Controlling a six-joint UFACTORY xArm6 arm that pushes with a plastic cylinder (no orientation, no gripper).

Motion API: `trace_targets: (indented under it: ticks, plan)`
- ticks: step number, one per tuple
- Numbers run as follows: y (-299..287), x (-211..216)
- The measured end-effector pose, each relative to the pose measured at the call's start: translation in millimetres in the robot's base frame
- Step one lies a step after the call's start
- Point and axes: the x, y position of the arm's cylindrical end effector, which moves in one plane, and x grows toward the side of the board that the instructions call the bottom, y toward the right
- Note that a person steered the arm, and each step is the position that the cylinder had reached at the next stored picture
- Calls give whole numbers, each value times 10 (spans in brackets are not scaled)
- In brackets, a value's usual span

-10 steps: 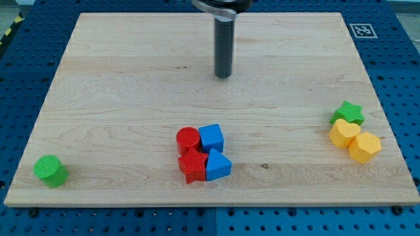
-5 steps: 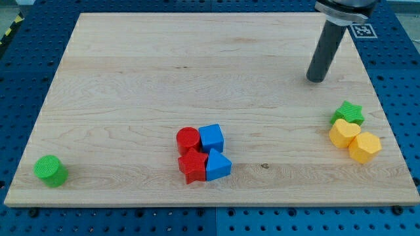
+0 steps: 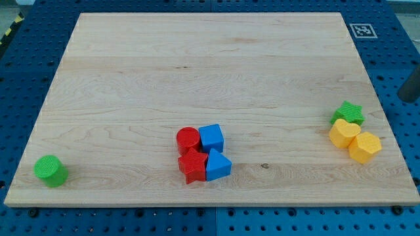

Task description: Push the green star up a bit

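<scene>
The green star lies near the board's right edge, touching a yellow heart just below it. A yellow hexagon sits against the heart's lower right. Only a sliver of my dark rod shows at the view's right edge, off the wooden board and over the blue pegboard. Its tip is to the right of the green star and slightly above it, not touching it.
A cluster sits at bottom centre: red cylinder, blue cube, red star, blue triangle. A green cylinder is at the bottom left. A printed marker is at the board's top right corner.
The rod has swept from the top centre of the board to the right, past the board's right edge, and lower in the view. No block has moved.
</scene>
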Motion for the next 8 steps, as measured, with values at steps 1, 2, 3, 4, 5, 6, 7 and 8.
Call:
trace_targets:
  ticks: [1,2,3,4,5,6,7,8]
  plan:
    - [-5,205]
    - [-66,545]
    - [-560,759]
    - [-880,759]
    - [-908,735]
    - [-967,613]
    - [-1363,502]
    - [-1626,478]
